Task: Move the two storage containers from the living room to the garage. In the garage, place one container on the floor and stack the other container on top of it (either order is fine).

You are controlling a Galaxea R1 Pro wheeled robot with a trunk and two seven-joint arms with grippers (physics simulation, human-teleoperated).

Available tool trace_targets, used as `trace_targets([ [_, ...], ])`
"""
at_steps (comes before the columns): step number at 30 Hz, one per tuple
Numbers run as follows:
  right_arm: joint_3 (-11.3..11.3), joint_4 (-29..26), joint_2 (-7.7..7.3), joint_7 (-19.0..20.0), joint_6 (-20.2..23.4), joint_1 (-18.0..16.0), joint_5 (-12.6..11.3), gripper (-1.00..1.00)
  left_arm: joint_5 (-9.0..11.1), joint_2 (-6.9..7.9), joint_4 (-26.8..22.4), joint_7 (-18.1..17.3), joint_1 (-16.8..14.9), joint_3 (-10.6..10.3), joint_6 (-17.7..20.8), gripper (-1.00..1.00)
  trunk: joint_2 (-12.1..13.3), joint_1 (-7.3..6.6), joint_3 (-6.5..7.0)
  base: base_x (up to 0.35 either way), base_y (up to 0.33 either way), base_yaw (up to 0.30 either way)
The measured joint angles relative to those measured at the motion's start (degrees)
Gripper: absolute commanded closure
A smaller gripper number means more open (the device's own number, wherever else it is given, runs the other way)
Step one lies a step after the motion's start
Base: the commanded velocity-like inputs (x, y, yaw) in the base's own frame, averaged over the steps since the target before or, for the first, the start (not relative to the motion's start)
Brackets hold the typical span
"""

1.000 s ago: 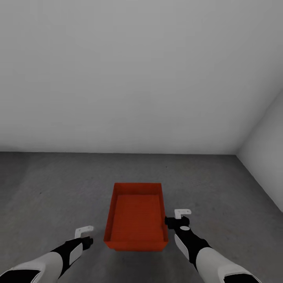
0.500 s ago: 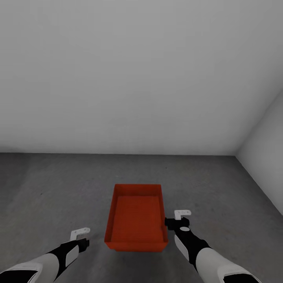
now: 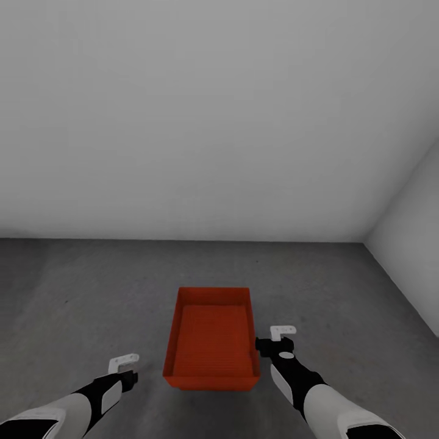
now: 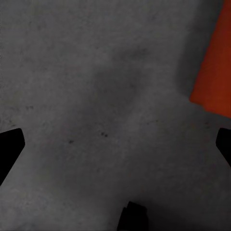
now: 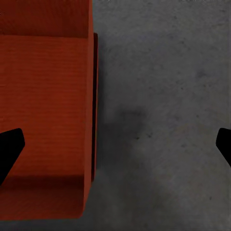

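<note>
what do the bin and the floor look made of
The bin looks like thin moulded plastic: even orange-red colour, matt, plain thin walls, with fine ribbing across its bottom; in a render, painted metal cannot be ruled out. The floor looks like bare concrete: dark grey, rough, mottled and speckled, with no seams or planks and no shine.

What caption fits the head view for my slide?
Orange bin on the garage floor, flanked by the open left end effector and right end effector, both empty.
</note>
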Motion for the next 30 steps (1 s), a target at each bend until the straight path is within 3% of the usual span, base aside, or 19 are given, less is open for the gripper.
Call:
trace_targets([
  [13,0.00,-0.01,0.09,-0.04,-0.01,0.00,0.00,-1.00,0.00,0.02,-0.03,0.21,0.00,-0.01,-0.01,-1.00,5.22,-2.86,2.34,0.000,0.000,0.000],
  [30,0.06,1.37,-0.12,-0.05,0.11,0.05,0.03,-1.00,0.00,-0.06,0.00,0.18,0.00,-0.01,-0.01,-1.00,5.23,-2.86,2.34,0.000,0.000,0.000],
])
